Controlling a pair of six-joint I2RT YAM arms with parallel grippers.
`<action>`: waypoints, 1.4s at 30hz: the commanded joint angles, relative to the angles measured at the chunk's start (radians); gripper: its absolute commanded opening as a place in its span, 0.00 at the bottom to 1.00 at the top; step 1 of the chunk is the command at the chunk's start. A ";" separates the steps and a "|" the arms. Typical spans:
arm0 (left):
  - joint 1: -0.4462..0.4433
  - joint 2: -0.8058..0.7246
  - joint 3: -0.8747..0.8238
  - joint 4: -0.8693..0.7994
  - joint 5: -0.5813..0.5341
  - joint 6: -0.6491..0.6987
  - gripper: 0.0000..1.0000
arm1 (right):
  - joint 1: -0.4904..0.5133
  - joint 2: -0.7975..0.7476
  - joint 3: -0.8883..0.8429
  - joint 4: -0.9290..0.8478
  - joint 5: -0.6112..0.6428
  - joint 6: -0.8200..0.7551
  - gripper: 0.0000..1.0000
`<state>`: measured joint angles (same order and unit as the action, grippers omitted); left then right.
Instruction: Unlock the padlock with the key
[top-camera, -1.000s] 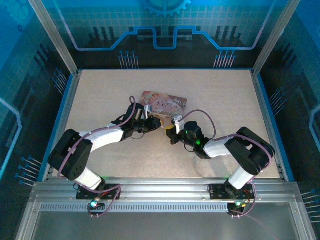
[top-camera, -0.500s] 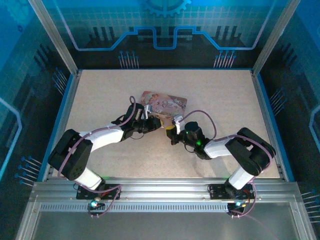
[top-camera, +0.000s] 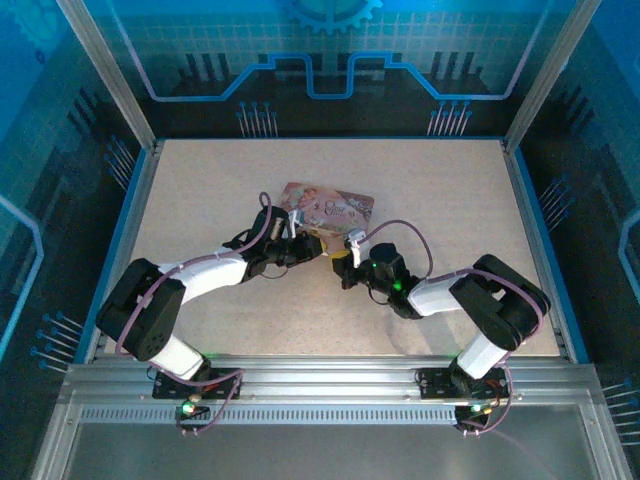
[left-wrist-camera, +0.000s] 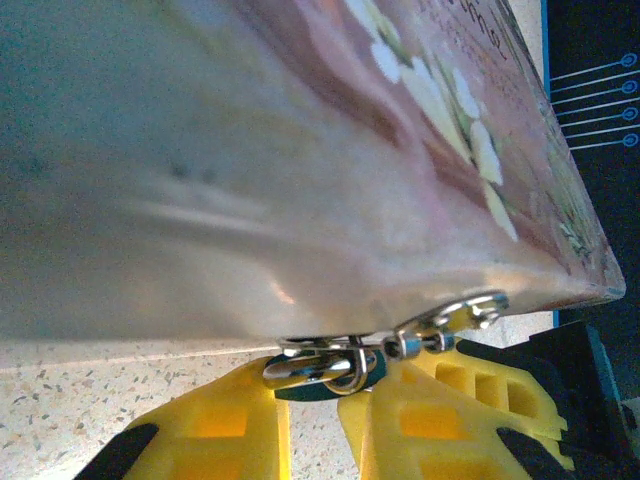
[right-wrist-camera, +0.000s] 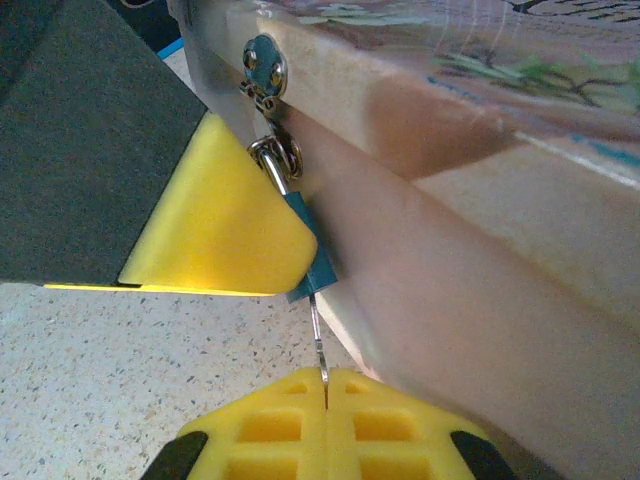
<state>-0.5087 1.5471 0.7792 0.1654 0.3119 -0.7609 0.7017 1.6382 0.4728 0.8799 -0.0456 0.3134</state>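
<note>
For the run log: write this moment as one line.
left tool: shut on padlock | right tool: shut on key | key: tip at padlock body | padlock: on hasp of pink box

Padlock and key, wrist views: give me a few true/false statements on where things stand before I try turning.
1. The right gripper is shut on the key. True.
2. The key lies loose on the table, away from the lock. False: it is held upright, its tip meeting the lower end of the padlock; how deep it sits cannot be told.
3. The padlock hangs from a hasp on the side of the pink box. True.
4. The left gripper is wide open and well clear of the padlock. False: its yellow fingers close in on the padlock from both sides.
</note>
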 joint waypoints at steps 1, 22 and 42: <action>-0.007 -0.031 0.041 0.021 0.042 -0.011 0.07 | -0.013 0.024 0.027 0.072 -0.026 0.007 0.00; -0.008 -0.034 0.040 0.008 0.055 -0.007 0.06 | -0.085 0.084 0.087 0.089 -0.126 -0.017 0.00; -0.008 -0.019 0.036 0.007 0.055 -0.008 0.06 | -0.122 0.077 0.104 0.085 -0.160 -0.063 0.00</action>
<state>-0.5003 1.5471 0.7902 0.1658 0.2848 -0.7616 0.6064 1.7218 0.5335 0.9199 -0.2222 0.2676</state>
